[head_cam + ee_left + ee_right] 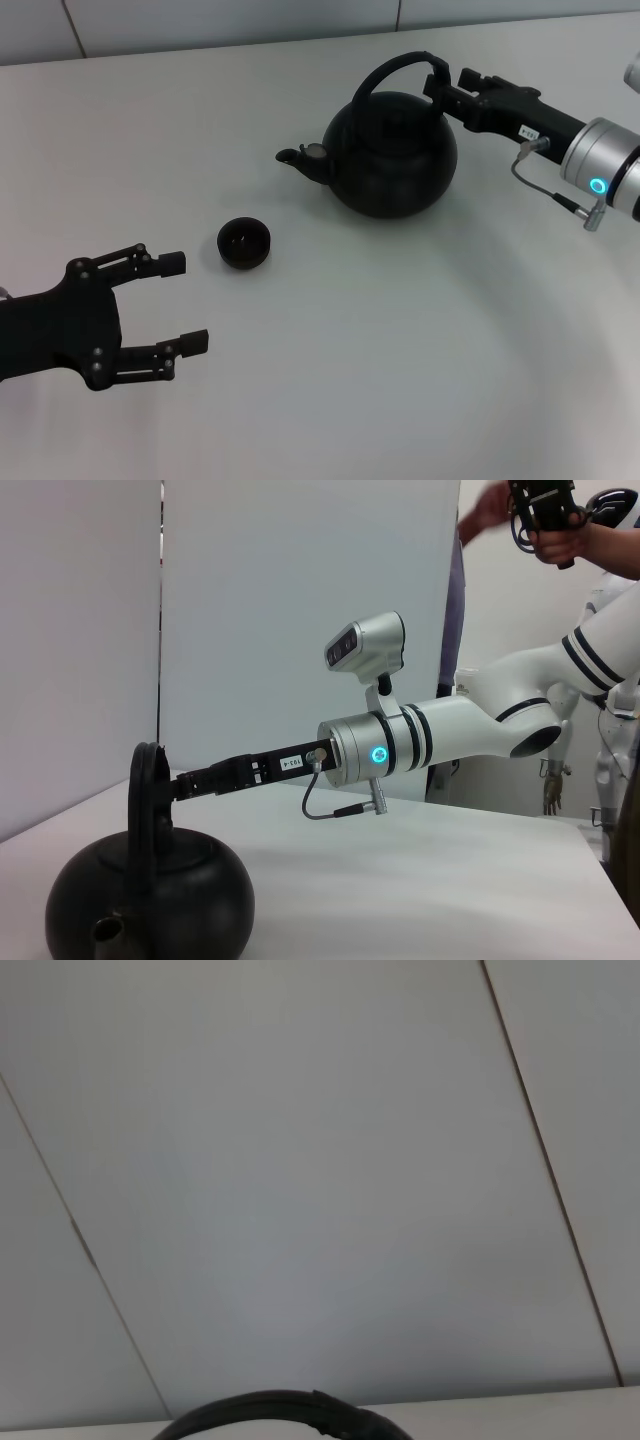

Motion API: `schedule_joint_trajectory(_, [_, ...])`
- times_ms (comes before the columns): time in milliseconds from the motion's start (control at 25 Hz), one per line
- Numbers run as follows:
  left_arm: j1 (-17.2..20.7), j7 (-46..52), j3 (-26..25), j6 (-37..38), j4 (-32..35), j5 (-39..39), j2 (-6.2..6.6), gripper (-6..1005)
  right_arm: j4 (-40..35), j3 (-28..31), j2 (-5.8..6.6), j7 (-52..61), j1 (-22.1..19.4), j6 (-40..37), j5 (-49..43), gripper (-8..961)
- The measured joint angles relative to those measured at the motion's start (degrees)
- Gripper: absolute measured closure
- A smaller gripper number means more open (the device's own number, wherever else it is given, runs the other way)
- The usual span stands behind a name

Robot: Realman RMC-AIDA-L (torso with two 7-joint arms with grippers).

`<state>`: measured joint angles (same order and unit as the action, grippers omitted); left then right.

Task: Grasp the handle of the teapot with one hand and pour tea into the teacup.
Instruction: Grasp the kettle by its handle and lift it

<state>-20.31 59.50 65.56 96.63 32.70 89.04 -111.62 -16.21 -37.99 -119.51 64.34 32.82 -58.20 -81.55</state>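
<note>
Right gripper (447, 92) up against the handle (395, 68) on the teapot (392, 152), jaws part open, spout aimed at the teacup (244, 243) near-left, well apart; left gripper (190, 302) spread open, idle beside that cup.

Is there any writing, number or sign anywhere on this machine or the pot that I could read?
Small white sticker on the right arm's black wrist section, also visible in the head view: dark characters, too small to read.
Glowing blue ring light on the right arm: a light, no text.
Teapot, teacup, left claw: no markings visible.
</note>
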Motion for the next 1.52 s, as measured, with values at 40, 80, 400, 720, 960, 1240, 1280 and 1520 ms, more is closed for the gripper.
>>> schedule_joint_trajectory(40, [0.0, 0.0, 0.0, -0.1, 0.0, 0.0, 0.0, 150, 0.0, 0.0, 0.01, 0.0, 0.1, 0.0, -0.1, 325])
schedule_joint_trajectory(80, [0.0, 0.0, 0.0, -0.2, 0.0, 0.0, 0.0, 150, 0.1, 0.0, 0.01, 0.0, 0.2, 0.0, -0.1, 325])
schedule_joint_trajectory(400, [0.0, 0.0, 0.0, -0.5, 0.0, 0.1, -0.06, 150, 0.7, -0.2, 0.13, -0.1, 1.0, 0.0, -0.2, 356])
schedule_joint_trajectory(720, [0.1, 0.0, 0.0, -0.5, 0.0, 0.1, -0.09, 150, 1.3, -0.8, 0.16, -1.4, 1.0, 0.1, -0.4, 396])
schedule_joint_trajectory(960, [-0.1, 0.0, 0.0, -0.5, 0.0, 0.1, -0.08, 150, 1.4, -1.7, 0.11, -2.1, 1.3, 0.8, -0.3, 427])
schedule_joint_trajectory(1240, [0.2, 0.0, 0.0, -0.5, 0.0, 0.1, -0.02, 150, 1.4, -1.3, 0.06, -2.1, 1.3, 0.9, -0.1, 668])
schedule_joint_trajectory(1280, [0.2, 0.0, 0.0, -0.5, 0.0, 0.1, -0.01, 150, 1.4, -1.3, 0.06, -2.1, 1.3, 0.9, -0.1, 697])
schedule_joint_trajectory(1520, [0.2, 0.0, 0.0, -0.5, 0.0, 0.1, 0.01, 150, 1.4, -1.1, 0.0, -2.2, 1.3, 0.8, 0.0, 785])
